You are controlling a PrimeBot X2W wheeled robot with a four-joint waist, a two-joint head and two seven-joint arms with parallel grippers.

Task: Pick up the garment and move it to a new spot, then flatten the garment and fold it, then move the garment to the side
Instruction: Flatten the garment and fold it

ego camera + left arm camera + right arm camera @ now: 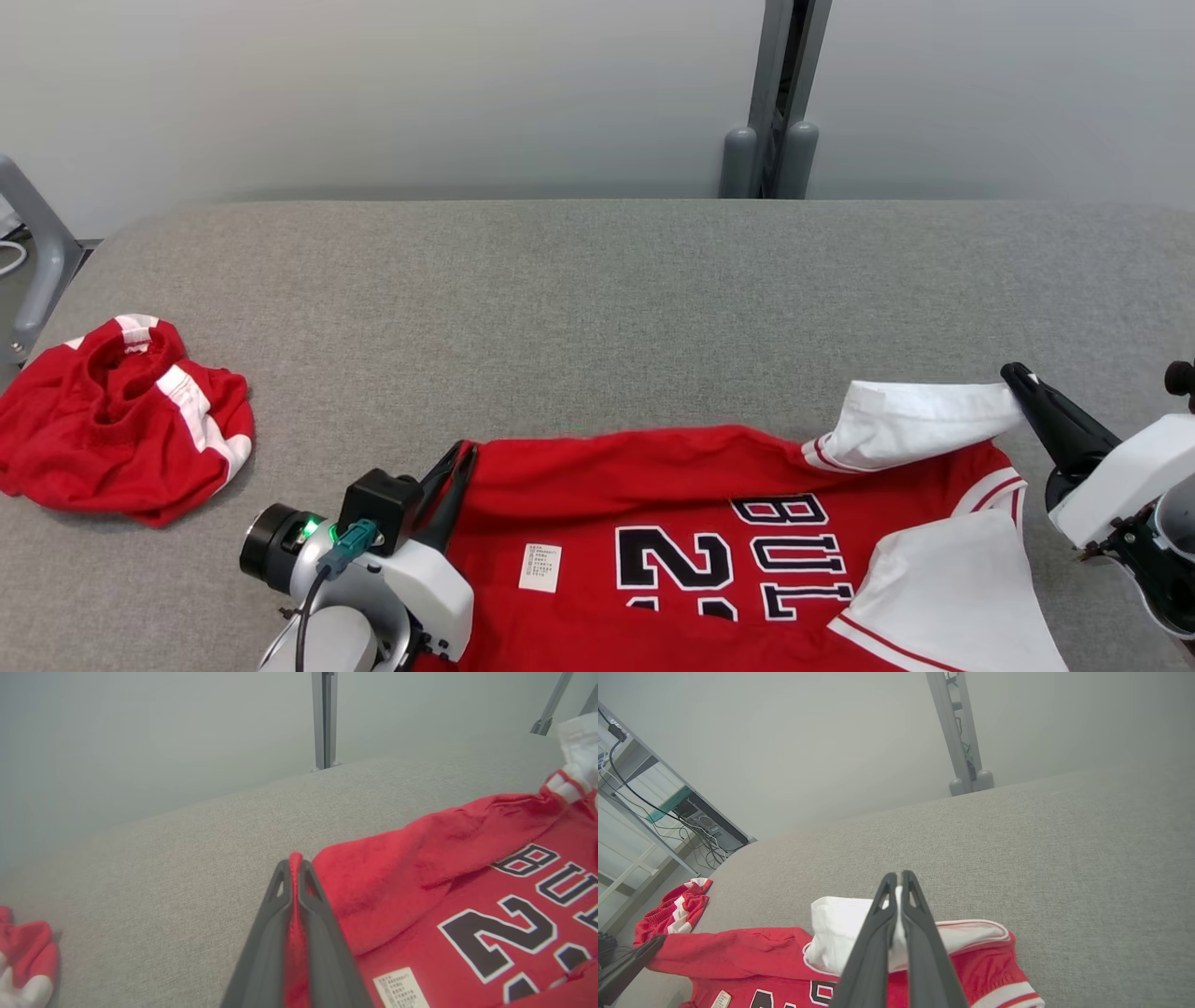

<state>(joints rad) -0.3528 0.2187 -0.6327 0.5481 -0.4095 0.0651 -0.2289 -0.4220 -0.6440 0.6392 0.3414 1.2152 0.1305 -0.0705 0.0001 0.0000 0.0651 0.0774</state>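
The garment [709,523] is a red jersey with white sleeves and black lettering, lying at the near edge of the grey table [597,308]. My left gripper [465,452] is shut on the garment's red left corner; in the left wrist view red cloth [295,868] is pinched between the dark fingers [275,914]. My right gripper [1016,375] is shut on the end of a white sleeve [920,425], lifted and stretched to the right. In the right wrist view white cloth [899,924] sits between the fingers [924,933], over the garment [738,952].
A crumpled pair of red and white shorts [121,420] lies at the table's left edge. A grey post [775,103] stands behind the table's far edge. A metal rack with cables [654,807] stands off to the left. Bare table stretches behind the garment.
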